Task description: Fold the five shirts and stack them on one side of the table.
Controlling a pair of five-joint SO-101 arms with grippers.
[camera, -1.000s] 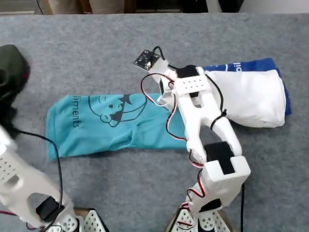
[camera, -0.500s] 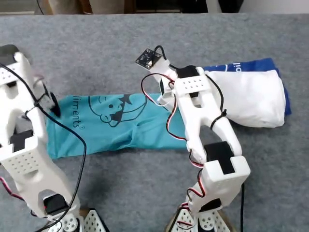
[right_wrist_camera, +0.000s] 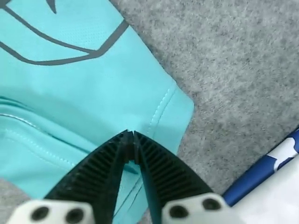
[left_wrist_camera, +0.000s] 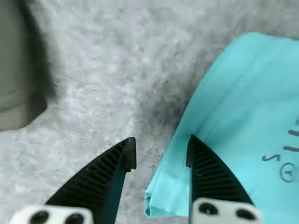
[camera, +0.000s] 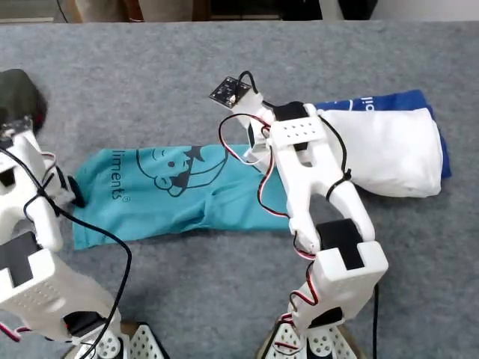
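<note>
Teal shirt [camera: 179, 194] lies lengthwise across the table [camera: 150, 67]. Left wrist view: left gripper [left_wrist_camera: 161, 151] open astride its left edge, holding nothing. Right wrist view: right gripper [right_wrist_camera: 130, 136] fingers closed at its right hem; pinch uncertain. High view: white shirt [camera: 382, 153] atop blue shirt [camera: 389, 101], right.

Grey felt tabletop [camera: 150, 75] (brown furniture [camera: 112, 9] behind)

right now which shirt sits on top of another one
The white shirt: it lies folded on the blue shirt; the teal shirt lies flat alone.
</note>
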